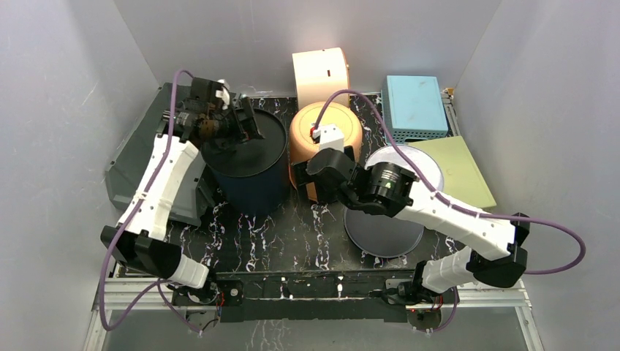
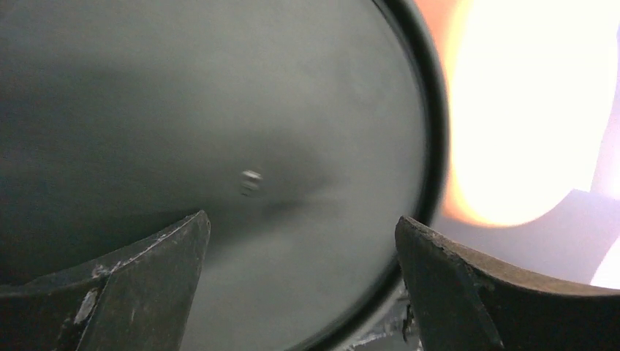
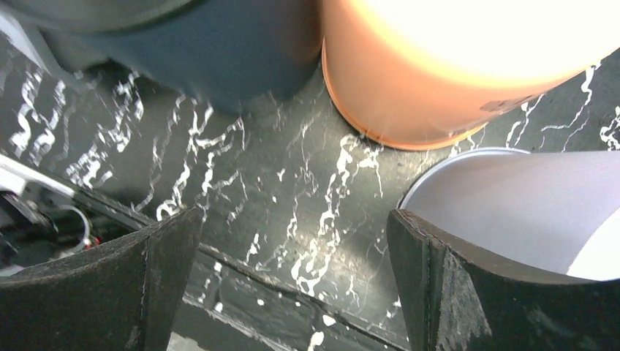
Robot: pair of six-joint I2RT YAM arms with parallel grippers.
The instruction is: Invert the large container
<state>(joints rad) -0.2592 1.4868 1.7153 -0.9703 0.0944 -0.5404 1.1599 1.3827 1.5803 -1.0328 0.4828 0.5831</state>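
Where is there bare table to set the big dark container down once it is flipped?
Free: the black marbled tabletop near the front, bordered by the dark blue cylindrical container, the orange cylindrical bin, the pale grey round bin and the front rail. Crowded: the back and right, with the light blue box and green flat panel.

Black marble-look tabletop point(image 1: 292, 230) holds an orange plastic cylinder bin point(image 1: 301, 146), pale grey round bin point(image 1: 384, 234) just beside it. Along the back: peach box point(image 1: 320, 69), light blue box point(image 1: 414, 106), pale green flat panel point(image 1: 457, 168) (propped up, looks like). Dark grey slab point(image 1: 135, 157) far left.
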